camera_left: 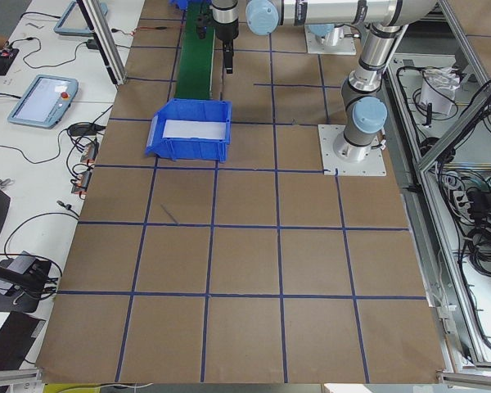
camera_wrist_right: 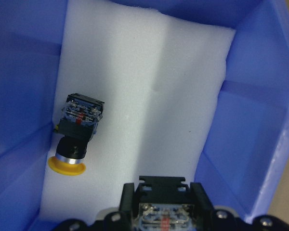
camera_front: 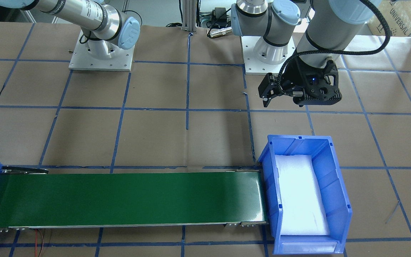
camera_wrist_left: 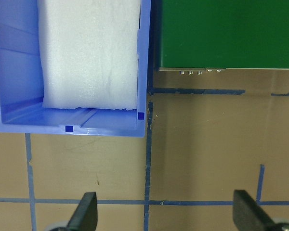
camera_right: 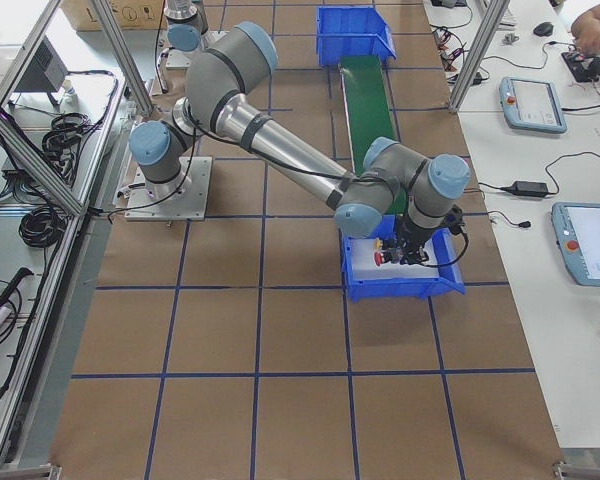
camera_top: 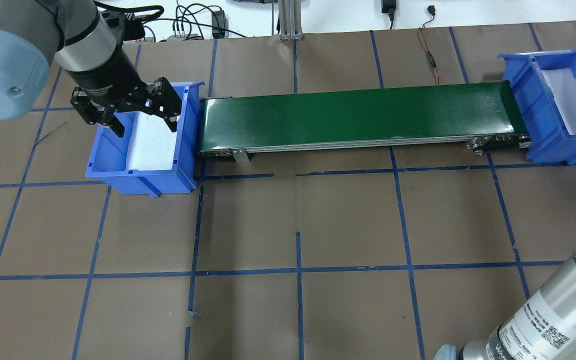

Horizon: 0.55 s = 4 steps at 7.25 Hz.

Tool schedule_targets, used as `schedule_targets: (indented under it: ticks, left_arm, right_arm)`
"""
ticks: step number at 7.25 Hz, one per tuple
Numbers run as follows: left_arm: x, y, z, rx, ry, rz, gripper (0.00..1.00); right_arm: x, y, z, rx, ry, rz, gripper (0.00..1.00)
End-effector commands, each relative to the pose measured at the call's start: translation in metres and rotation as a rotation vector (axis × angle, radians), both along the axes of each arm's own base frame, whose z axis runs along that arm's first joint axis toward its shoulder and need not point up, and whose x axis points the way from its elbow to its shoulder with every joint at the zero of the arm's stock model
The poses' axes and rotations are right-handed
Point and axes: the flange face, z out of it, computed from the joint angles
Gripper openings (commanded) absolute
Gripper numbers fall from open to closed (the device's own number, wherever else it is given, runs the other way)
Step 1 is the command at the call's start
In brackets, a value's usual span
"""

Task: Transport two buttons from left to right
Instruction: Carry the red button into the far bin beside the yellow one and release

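Left end effector (camera_top: 144,126): wide open, holding nothing.
Right end effector (camera_wrist_right: 164,204): squeezing a button (camera_wrist_right: 164,216).
Yellow button (camera_wrist_right: 76,131): lying on white foam (camera_wrist_right: 149,91) in blue bin (camera_wrist_right: 260,125).

Bright, even light from overhead; the foam pad (camera_front: 298,192) at the green belt's (camera_front: 127,198) end glares white (shadows soft, faint).

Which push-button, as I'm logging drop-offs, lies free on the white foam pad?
The yellow mushroom-cap push-button, lying on its side on the white foam; the red push-button is clamped in the right gripper.
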Motion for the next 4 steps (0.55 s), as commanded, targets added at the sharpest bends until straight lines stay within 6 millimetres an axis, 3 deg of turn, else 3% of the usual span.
schedule_targets:
  ticks: [1, 3, 4]
  left_arm:
    - [0.000, -0.001, -0.002, 0.001, 0.000, -0.003, 1.00]
    - [0.000, -0.002, -0.001, -0.002, 0.002, -0.005, 1.00]
    - [0.000, -0.002, -0.001, -0.004, 0.002, -0.006, 1.00]
  right_arm:
    - [-0.004, -0.004, -0.019, 0.010, -0.005, -0.004, 0.14]
    - [0.000, -0.012, -0.027, -0.004, 0.001, -0.004, 0.15]
    - [0.001, -0.015, -0.044, 0.009, -0.010, -0.011, 0.15]
